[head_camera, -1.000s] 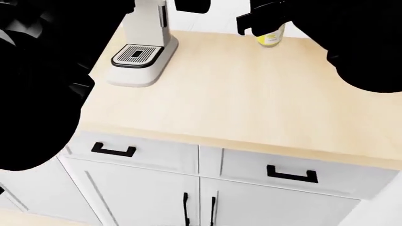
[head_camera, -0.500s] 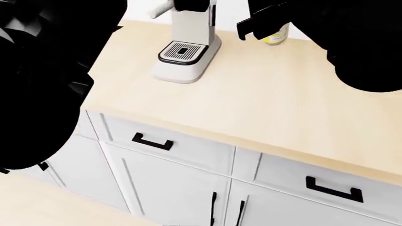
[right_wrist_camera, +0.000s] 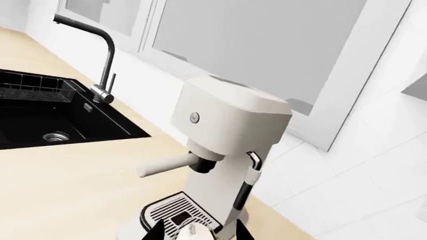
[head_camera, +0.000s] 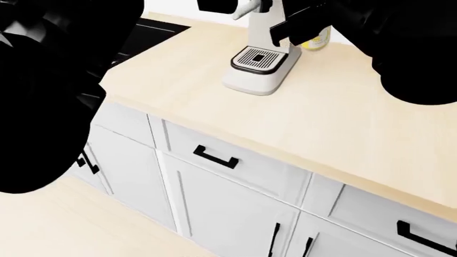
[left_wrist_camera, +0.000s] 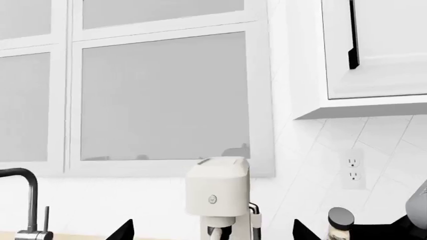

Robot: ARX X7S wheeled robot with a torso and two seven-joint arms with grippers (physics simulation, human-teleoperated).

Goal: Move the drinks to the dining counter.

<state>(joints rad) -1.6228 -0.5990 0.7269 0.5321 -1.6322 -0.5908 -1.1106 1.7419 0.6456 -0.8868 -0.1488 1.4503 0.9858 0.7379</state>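
Right claw [head_camera: 282, 33] beside glass bottle [head_camera: 315, 40].

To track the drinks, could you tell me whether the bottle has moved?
Yes: the bottle, earlier well right of the coffee machine, is now close beside it.

No text can be read; the bottle's [head_camera: 315, 40] yellow label is too small to make out.

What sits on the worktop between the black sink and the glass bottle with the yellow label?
The white coffee machine stands between the black sink and the yellow-labelled glass bottle; the head view shows it, with bare light-wood worktop around it.
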